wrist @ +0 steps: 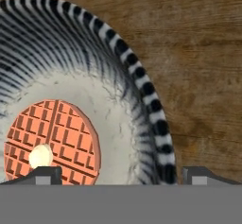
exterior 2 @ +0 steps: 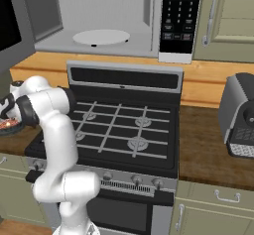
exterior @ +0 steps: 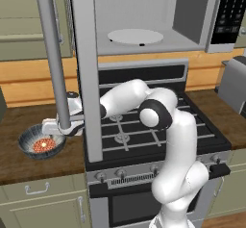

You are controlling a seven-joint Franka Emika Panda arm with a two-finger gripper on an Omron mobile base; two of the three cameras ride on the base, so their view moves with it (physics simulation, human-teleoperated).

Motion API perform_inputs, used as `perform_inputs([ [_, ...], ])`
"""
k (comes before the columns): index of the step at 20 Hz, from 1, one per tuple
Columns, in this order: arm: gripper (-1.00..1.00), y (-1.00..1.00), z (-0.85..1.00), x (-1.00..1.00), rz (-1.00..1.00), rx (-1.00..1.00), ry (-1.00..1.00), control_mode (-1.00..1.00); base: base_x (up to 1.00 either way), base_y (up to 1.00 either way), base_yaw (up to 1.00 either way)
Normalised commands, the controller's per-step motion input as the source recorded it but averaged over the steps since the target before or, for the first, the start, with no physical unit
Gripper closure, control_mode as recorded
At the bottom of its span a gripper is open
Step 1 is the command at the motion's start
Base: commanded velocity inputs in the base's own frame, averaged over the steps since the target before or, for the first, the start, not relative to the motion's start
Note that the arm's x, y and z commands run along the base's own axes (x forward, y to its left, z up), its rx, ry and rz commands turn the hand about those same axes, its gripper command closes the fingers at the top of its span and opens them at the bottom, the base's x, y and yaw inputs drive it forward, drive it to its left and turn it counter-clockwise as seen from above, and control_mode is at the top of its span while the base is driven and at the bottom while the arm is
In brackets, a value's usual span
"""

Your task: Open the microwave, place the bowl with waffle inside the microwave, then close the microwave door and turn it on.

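The microwave (exterior: pixel 144 15) stands open above the stove, its white turntable (exterior: pixel 134 36) bare. Its door (exterior: pixel 89 78) is swung out toward me, with the long bar handle (exterior: pixel 53 54) in front. The speckled grey-blue bowl (exterior: pixel 41 143) sits on the wooden counter left of the stove and holds the orange waffle (wrist: pixel 49 138). My gripper (wrist: pixel 123 176) hangs open low over the bowl's right rim (wrist: pixel 151 109). One fingertip (wrist: pixel 47 175) is above the waffle and the other is outside the rim, over the counter. In the left base view the gripper (exterior: pixel 53 126) sits partly behind the handle.
The black gas stove (exterior: pixel 153 121) lies right of the bowl, under the open door. A silver coffee machine stands on the counter at the far right. The button panel (exterior 2: pixel 181 16) is on the microwave's right side. Cabinet fronts run below the counter.
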Motion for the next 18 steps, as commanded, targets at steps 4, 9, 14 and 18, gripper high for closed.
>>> perform_inputs([
  [4, 1.0, 0.0, 0.0, 0.0, 0.0, 0.0, 0.0, -1.0, 0.0, 0.0, 0.0],
  [9, 1.0, 0.0, 0.0, 0.0, 0.0, 0.0, 0.0, -1.0, 0.0, 0.0, 0.0],
  [14, 1.0, 0.0, 0.0, 0.0, 0.0, 0.0, 0.0, -1.0, 0.0, 0.0, 0.0],
  [18, 1.0, 0.0, 0.0, 0.0, 0.0, 0.0, -0.02, -1.0, 0.0, 0.0, 0.0],
])
